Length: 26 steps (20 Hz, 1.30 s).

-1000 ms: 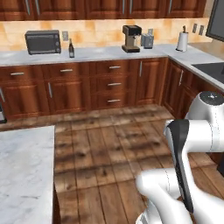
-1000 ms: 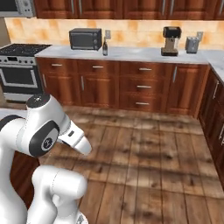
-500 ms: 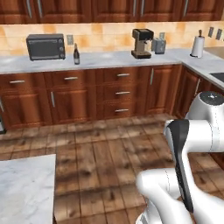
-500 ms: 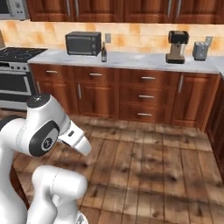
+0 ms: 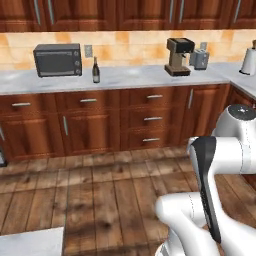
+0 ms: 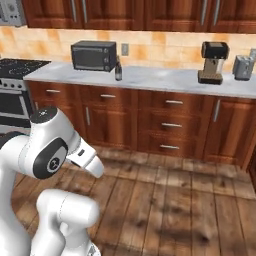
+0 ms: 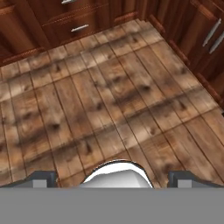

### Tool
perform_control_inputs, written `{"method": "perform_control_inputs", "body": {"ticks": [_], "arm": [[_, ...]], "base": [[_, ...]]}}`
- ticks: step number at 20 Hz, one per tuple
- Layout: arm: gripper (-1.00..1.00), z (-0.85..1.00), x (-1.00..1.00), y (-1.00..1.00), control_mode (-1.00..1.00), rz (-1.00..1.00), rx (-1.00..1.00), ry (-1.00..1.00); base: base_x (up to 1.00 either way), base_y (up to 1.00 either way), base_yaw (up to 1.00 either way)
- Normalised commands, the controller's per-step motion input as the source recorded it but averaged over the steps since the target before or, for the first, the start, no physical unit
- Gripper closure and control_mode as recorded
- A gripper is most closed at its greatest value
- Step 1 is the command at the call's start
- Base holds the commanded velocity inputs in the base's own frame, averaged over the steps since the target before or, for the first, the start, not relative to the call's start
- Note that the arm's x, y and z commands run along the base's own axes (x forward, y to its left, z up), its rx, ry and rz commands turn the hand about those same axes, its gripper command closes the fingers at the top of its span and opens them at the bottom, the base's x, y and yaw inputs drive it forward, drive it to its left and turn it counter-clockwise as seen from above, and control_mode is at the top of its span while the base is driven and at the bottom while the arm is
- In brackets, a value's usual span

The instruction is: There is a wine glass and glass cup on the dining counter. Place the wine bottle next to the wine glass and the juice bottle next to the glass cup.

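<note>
wine bottle point(image 5: 95, 70) upright on far marble worktop point(image 5: 130, 77), just right of microwave point(image 5: 58, 60) | coffee maker point(image 5: 178, 56) further right | gripper point(image 7: 112, 177) jaws spread wide (nothing between), over plank floor point(image 7: 109, 96), well apart from btl

A home kitchen. Reddish-brown wood cabinets point(image 5: 115, 120) with metal handles run under a grey marble worktop point(image 5: 130, 77) and a tan tiled backsplash point(image 5: 135, 47). On the worktop stand a black microwave point(image 5: 58, 60), a dark wine bottle point(image 5: 96, 70), a coffee machine point(image 5: 178, 56) and a toaster point(image 5: 200, 59). A stove point(image 6: 14, 95) sits at one end, over plank wood flooring point(image 7: 105, 96).
</note>
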Motion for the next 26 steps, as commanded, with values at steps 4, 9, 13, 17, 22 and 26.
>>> {"method": "perform_control_inputs", "body": {"ticks": [4,9,13,17,22,26], "arm": [[-1.00,0.00,0.00,0.00,1.00,0.00,0.00,0.00],[-1.00,0.00,0.00,0.00,1.00,0.00,0.00,0.00],[-1.00,0.00,0.00,0.00,1.00,0.00,0.00,0.00],[-1.00,0.00,0.00,0.00,1.00,0.00,0.00,0.00],[-1.00,0.00,0.00,0.00,1.00,0.00,0.00,0.00],[-1.00,0.00,0.00,0.00,1.00,0.00,0.00,0.00]], "base": [[0.91,0.00,0.05],[0.91,0.04,0.00],[0.79,0.16,0.00],[0.62,0.32,0.00],[0.59,0.32,0.00],[0.61,0.37,0.00]]}}
